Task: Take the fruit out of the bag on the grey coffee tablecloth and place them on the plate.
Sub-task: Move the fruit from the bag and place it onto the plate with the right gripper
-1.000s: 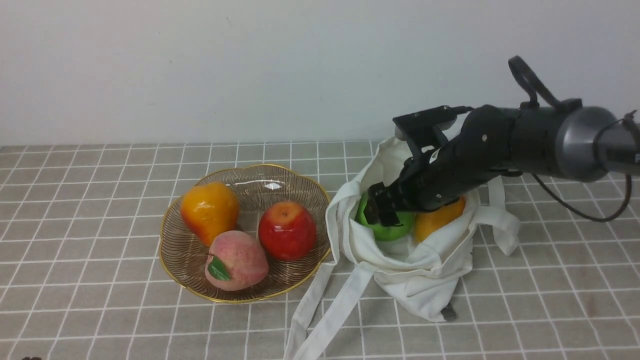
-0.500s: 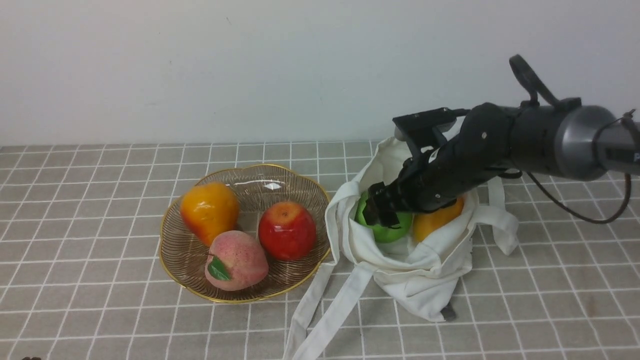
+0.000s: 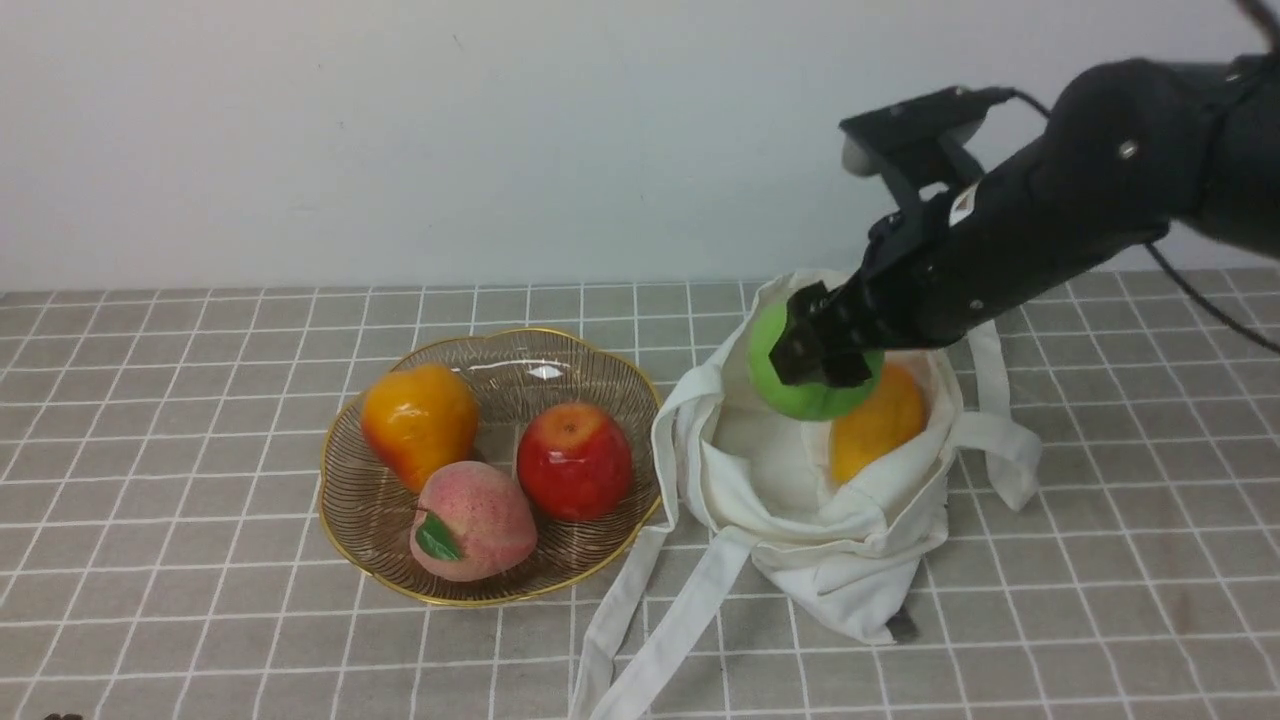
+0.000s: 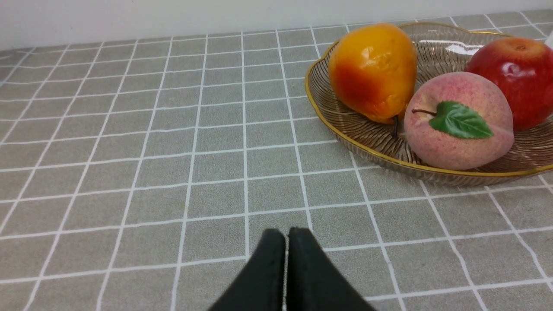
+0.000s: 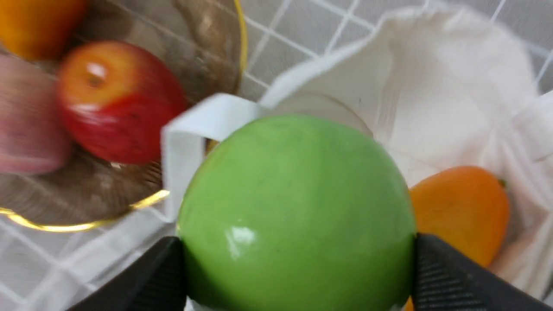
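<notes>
My right gripper (image 3: 822, 358) is shut on the green apple (image 3: 805, 385) and holds it above the mouth of the off-white bag (image 3: 800, 500). In the right wrist view the apple (image 5: 296, 211) fills the space between both black fingers (image 5: 449, 276). The yellow-orange mango (image 3: 880, 420) lies inside the bag, just right of the apple; it also shows in the right wrist view (image 5: 460, 211). The glass plate (image 3: 400, 560) with a gold rim stands left of the bag on the grey grid cloth (image 3: 150, 450). My left gripper (image 4: 286, 235) is shut and empty, low over the cloth, left of the plate (image 4: 345, 138).
The plate holds an orange pear-shaped fruit (image 3: 418, 422), a red apple (image 3: 573, 460) and a pink peach with a green leaf (image 3: 470, 520). The bag's long straps (image 3: 650, 610) trail toward the front edge. A white wall stands behind the table.
My right gripper has risen up and a little to the right, lifting the green apple out of the bag. The mango now shows more fully. The plate and its fruit have not moved.
</notes>
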